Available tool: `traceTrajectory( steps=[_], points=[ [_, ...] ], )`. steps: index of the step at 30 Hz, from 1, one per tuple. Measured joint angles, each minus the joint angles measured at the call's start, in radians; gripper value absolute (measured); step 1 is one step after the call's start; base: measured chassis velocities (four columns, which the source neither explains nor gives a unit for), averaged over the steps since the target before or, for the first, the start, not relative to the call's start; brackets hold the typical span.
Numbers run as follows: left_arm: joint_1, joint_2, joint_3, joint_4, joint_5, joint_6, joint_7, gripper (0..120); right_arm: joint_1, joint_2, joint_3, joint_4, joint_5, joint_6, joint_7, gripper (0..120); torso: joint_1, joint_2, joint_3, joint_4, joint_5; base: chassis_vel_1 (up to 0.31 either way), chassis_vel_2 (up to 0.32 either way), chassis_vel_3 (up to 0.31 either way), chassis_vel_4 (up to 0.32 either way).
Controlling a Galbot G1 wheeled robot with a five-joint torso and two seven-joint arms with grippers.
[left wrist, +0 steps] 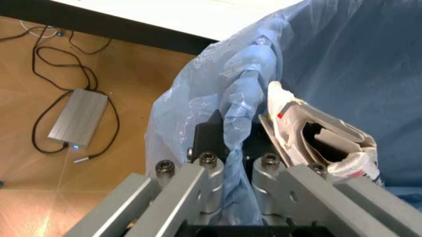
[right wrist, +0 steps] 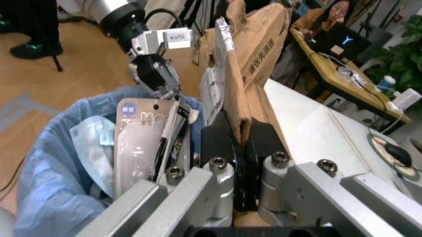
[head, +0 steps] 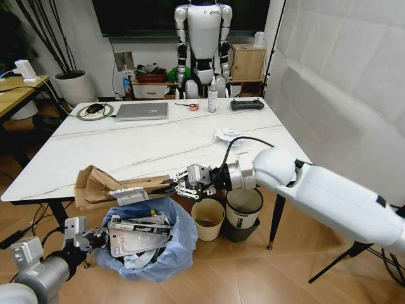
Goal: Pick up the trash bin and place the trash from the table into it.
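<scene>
The trash bin [head: 166,253], lined with a crinkled light-blue bag, hangs just below the table's [head: 126,149] front edge, stuffed with packaging. My left gripper [head: 101,238] is shut on the bag's rim at the bin's left side; in the left wrist view its fingers [left wrist: 205,163] pinch the blue plastic [left wrist: 240,98]. My right gripper [head: 172,187] is shut on the torn brown cardboard box [head: 98,185], held flat over the bin at the table's edge. In the right wrist view the cardboard [right wrist: 260,54] stands clamped between the jaws above the bin [right wrist: 59,163]. Crumpled white paper [head: 228,134] lies on the table's right side.
A cream bin [head: 207,219] and a white black-rimmed bin [head: 244,208] stand under the table's front right. At the table's far end lie a grey laptop [head: 142,111], spray bottle [head: 212,99], tape roll [head: 193,106] and black controller [head: 247,104]. A light-wood table [head: 19,88] stands left.
</scene>
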Motion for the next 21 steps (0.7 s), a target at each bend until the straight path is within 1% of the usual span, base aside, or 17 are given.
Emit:
traceTrajectory(
  steps=[1, 5, 8, 13, 21],
  points=[
    [0.000, 0.000, 0.000, 0.000, 0.000, 0.000, 0.000, 0, 0.000, 0.000, 0.000, 0.000, 0.000, 0.000, 0.000, 0, 0.000, 0.000, 0.000, 0.0000, 0.0000, 0.000, 0.000, 0.000, 0.000],
    [-0.004, 0.001, 0.001, 0.000, -0.001, -0.005, -0.016, 0, 0.019, -0.039, -0.002, 0.043, 0.027, -0.024, 0.013, 0, 0.000, 0.000, 0.000, -0.0002, 0.0000, 0.000, 0.000, 0.000, 0.000],
    [-0.005, 0.000, 0.001, -0.003, -0.004, -0.008, -0.022, 0, 0.020, -0.041, -0.007, 0.060, 0.055, -0.034, 0.026, 0, 0.000, 0.000, 0.000, -0.0001, 0.0000, 0.000, 0.000, 0.000, 0.000],
    [-0.004, -0.011, -0.002, -0.011, -0.006, -0.013, -0.027, 0, 0.000, -0.022, -0.045, 0.076, 0.127, -0.027, 0.087, 0, 0.000, 0.000, 0.000, 0.0001, 0.0001, 0.000, 0.000, 0.000, 0.000],
    [0.000, -0.020, -0.007, -0.017, -0.006, -0.013, -0.026, 0, -0.003, 0.032, -0.074, 0.041, 0.155, -0.020, 0.103, 0, 0.000, 0.000, 0.000, 0.0002, -0.0001, 0.000, 0.000, 0.000, 0.000]
  ],
)
